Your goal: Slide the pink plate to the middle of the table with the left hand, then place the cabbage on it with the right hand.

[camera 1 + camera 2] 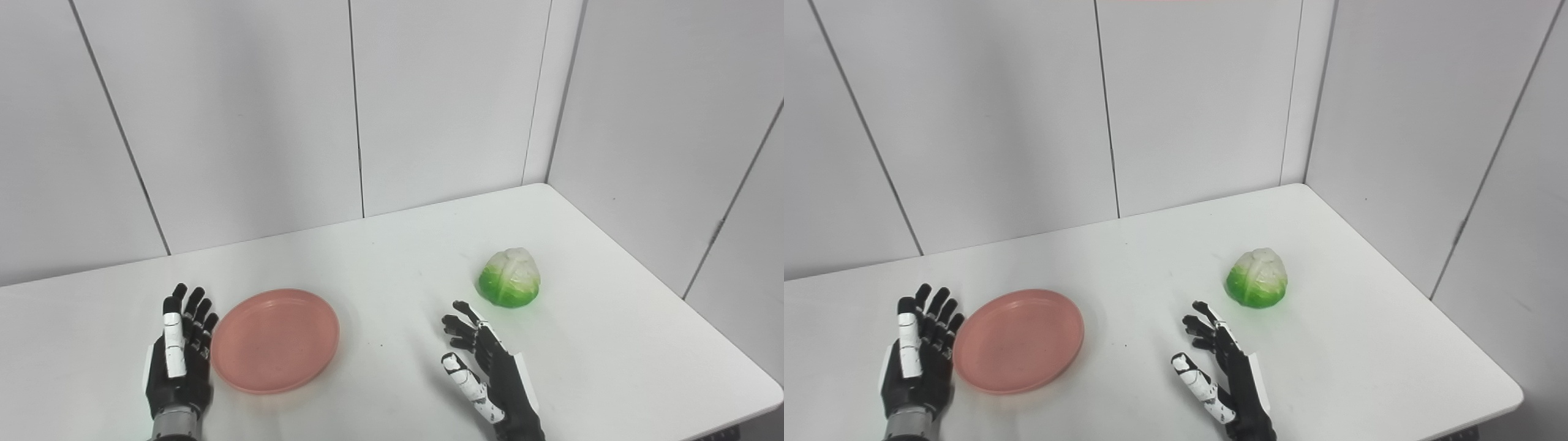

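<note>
Your left hand (179, 355) lay spread and empty just beside the left rim of the pink plate (275, 340), which sat left of the table's (380, 269) middle. Your right hand (487, 373) was partly open, holding nothing, near the cabbage (509, 277), which stood apart on the table's right side.

1 pink plate (275, 340), 1 cabbage (510, 277), 1 table (392, 257), 2 hands: left hand (179, 358), right hand (490, 373)
</note>
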### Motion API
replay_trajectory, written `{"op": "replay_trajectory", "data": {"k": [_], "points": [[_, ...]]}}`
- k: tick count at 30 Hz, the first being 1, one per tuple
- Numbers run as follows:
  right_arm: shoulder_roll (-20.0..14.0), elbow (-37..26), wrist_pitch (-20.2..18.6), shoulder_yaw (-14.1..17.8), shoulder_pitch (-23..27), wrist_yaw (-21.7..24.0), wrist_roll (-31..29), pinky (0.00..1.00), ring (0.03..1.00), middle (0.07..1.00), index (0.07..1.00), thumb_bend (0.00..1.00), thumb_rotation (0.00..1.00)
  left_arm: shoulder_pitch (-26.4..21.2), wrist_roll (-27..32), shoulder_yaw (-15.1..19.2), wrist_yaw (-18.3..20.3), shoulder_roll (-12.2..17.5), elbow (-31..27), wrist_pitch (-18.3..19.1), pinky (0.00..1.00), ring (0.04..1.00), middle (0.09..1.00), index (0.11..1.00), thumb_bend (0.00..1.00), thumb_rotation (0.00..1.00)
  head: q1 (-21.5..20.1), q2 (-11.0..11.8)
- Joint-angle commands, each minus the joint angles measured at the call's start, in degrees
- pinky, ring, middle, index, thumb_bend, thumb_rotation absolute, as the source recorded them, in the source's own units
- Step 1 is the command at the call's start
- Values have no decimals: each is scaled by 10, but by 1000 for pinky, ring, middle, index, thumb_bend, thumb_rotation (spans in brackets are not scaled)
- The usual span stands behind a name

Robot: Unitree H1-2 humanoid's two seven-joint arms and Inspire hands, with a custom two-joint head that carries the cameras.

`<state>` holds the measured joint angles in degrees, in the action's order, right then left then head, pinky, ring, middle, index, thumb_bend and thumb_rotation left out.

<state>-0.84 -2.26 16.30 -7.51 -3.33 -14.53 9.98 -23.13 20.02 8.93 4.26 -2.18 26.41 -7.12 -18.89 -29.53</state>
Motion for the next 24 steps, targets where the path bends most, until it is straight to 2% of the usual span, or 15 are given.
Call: {"op": "replay_trajectory", "data": {"k": [1, 2, 5, 7, 8, 10, 11, 13, 15, 16, 20, 24], "points": [[48, -47, 10, -11, -6, -1, 16, 742, 792, 810, 896, 796, 818, 9, -2, 8, 5, 13, 13, -5, 954, 957, 941, 964, 888, 801, -2, 1], [47, -62, 4, -11, -6, 0, 16, 725, 783, 799, 843, 810, 823, 7, 1, 9, 7, 13, 13, -4, 966, 957, 941, 969, 876, 796, -4, 1], [39, -116, -17, -11, -2, 14, 7, 703, 769, 789, 797, 848, 840, 0, 0, 9, 10, 16, 21, -5, 964, 960, 944, 976, 874, 803, -4, 2], [32, -152, -40, -6, 1, 30, 6, 692, 765, 789, 788, 874, 856, -4, -1, 9, 11, 16, 29, -8, 960, 963, 946, 980, 883, 808, -4, 3], [28, -169, -51, -3, 2, 37, 7, 682, 776, 801, 824, 903, 843, -6, 0, 9, 11, 15, 32, -10, 956, 962, 942, 977, 892, 803, -4, 3], [17, -213, -96, 9, 10, 54, 29, 671, 791, 827, 880, 888, 757, -10, -1, 9, 10, 12, 37, -11, 955, 962, 940, 974, 904, 798, -6, 4], [13, -235, -127, 18, 17, 62, 50, 670, 792, 829, 884, 887, 751, -12, 1, 8, 12, 10, 37, -10, 955, 962, 940, 974, 905, 798, -9, 9], [9, -270, -186, 32, 29, 77, 84, 678, 791, 844, 902, 845, 525, -13, 4, 8, 17, 8, 38, -10, 982, 978, 954, 987, 894, 795, -11, 10], [-1, -300, -238, 46, 48, 94, 110, 686, 791, 849, 905, 843, 449, -14, 2, 5, 20, 7, 40, -11, 984, 982, 958, 990, 891, 798, -9, 10], [-8, -309, -257, 53, 59, 102, 119, 691, 796, 853, 903, 854, 407, -15, 1, 4, 22, 7, 40, -10, 982, 985, 959, 990, 892, 797, -6, 10], [-49, -339, -326, 70, 104, 145, 164, 681, 811, 861, 891, 911, 373, -15, -3, 2, 19, 3, 40, -10, 980, 978, 947, 995, 903, 792, 3, 10], [-125, -343, -351, 78, 145, 208, 180, 712, 847, 906, 890, 993, 395, -12, -3, 1, 19, 1, 36, -10, 981, 991, 967, 1000, 895, 799, 8, 9]]}}
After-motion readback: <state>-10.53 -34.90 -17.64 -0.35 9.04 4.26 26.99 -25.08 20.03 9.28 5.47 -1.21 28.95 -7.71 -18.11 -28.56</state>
